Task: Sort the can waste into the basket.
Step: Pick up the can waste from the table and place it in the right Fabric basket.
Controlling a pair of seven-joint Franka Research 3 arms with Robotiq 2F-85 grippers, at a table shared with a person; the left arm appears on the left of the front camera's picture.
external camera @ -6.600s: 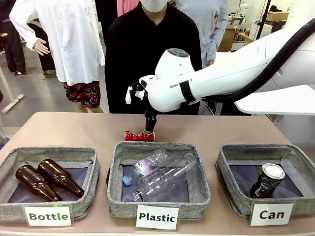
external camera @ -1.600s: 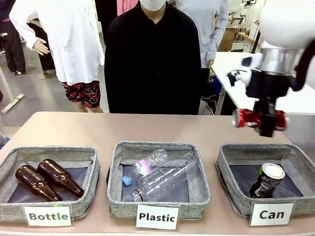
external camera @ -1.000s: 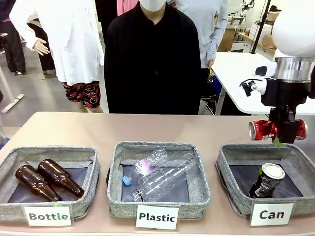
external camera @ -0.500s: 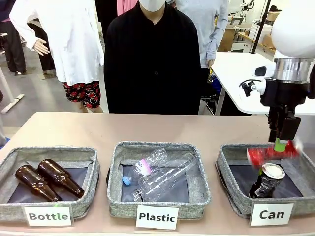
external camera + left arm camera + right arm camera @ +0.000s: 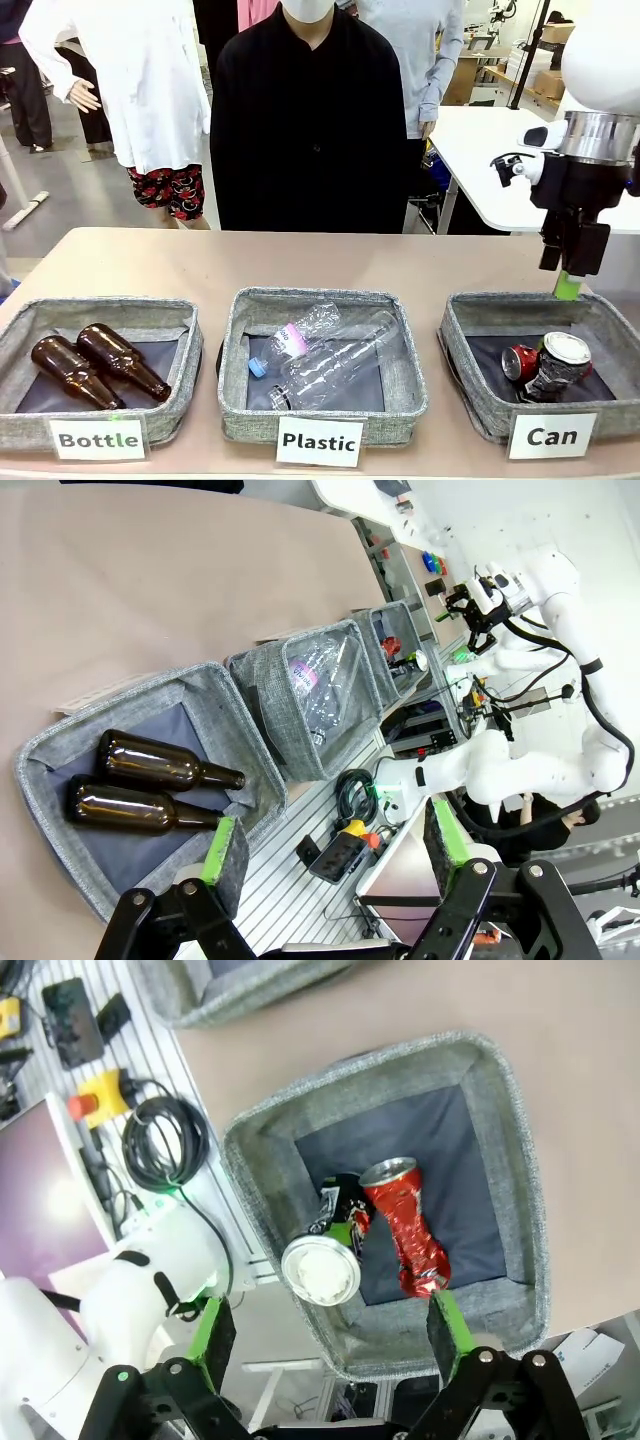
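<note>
Both cans lie in the "Can" basket [image 5: 470, 400], the red can [image 5: 518, 362] touching the dark can [image 5: 556, 366] with the silver top. Just above the basket's far rim, the right gripper [image 5: 567, 285] hangs with fingers spread and empty. Near the "Bottle" basket [image 5: 60, 810], the left gripper [image 5: 330, 845] is also spread, grasping nothing.

right hand [image 5: 572, 268] open, pointing down; left hand [image 5: 330, 855] open
</note>
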